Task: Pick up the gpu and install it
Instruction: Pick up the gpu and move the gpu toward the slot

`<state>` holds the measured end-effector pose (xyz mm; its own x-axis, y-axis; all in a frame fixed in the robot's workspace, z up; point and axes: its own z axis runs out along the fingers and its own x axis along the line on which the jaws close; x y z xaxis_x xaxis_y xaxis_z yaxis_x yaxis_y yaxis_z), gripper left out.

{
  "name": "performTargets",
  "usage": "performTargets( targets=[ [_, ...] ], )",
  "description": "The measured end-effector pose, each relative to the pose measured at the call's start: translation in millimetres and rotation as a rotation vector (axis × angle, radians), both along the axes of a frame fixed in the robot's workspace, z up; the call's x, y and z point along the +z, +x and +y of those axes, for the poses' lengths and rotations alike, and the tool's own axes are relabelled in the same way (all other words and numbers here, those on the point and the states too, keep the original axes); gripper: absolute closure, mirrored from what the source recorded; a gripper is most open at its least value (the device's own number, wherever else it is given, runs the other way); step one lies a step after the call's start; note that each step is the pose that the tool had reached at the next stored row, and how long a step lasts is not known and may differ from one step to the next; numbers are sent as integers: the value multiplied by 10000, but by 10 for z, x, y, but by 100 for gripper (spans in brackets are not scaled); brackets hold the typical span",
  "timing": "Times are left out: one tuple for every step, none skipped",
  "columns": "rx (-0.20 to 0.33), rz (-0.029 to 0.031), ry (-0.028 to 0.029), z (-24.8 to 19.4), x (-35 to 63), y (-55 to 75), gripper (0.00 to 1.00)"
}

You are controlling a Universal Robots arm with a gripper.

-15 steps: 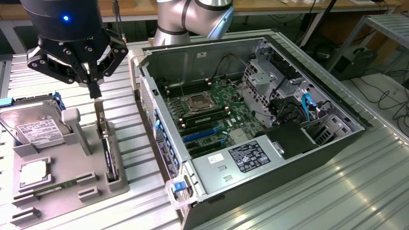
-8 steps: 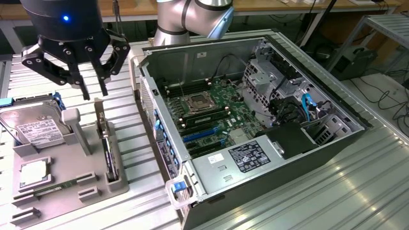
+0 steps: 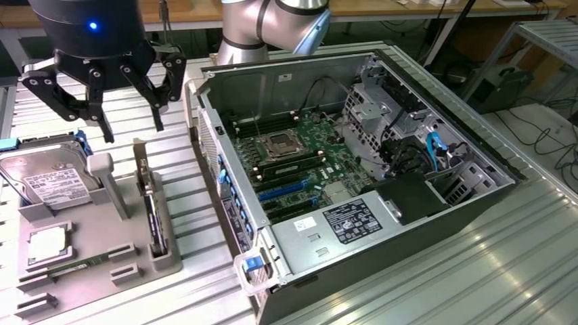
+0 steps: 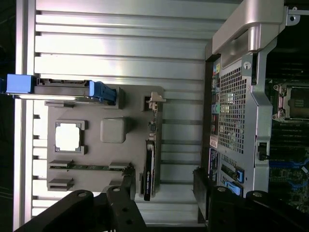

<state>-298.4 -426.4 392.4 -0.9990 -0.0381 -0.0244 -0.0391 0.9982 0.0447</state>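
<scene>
One black two-fingered gripper [image 3: 113, 125], spread wide and empty, hangs above the thin dark gpu card [image 3: 153, 210] standing on edge in a grey plastic holder [image 3: 97, 227].

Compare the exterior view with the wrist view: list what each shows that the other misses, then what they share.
Exterior view: the arm, and inside the case the labelled power supply and drive cage. Wrist view: the case's rear grille face-on. Both: the gpu standing on edge in the grey tray, the hard drive, and open fingers holding nothing.
</scene>
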Motion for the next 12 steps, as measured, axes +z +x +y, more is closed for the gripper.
performTargets(
  targets=[
    [11,0,0,1,0,0,40],
    [52,0,0,1,-1,0,40],
    [105,0,0,1,-2,0,40],
    [149,0,0,2,-4,0,40],
    [175,1,-1,1,-5,0,40],
    [192,1,-1,-4,-8,0,40],
    [201,0,0,-14,-12,0,40],
    [208,-1,1,-29,-17,0,40],
    [214,1,0,-42,-20,0,40],
    [221,0,0,-58,-26,0,40],
    [225,0,1,-67,-29,0,40],
    [229,-1,1,-78,-31,0,40]
  ],
)
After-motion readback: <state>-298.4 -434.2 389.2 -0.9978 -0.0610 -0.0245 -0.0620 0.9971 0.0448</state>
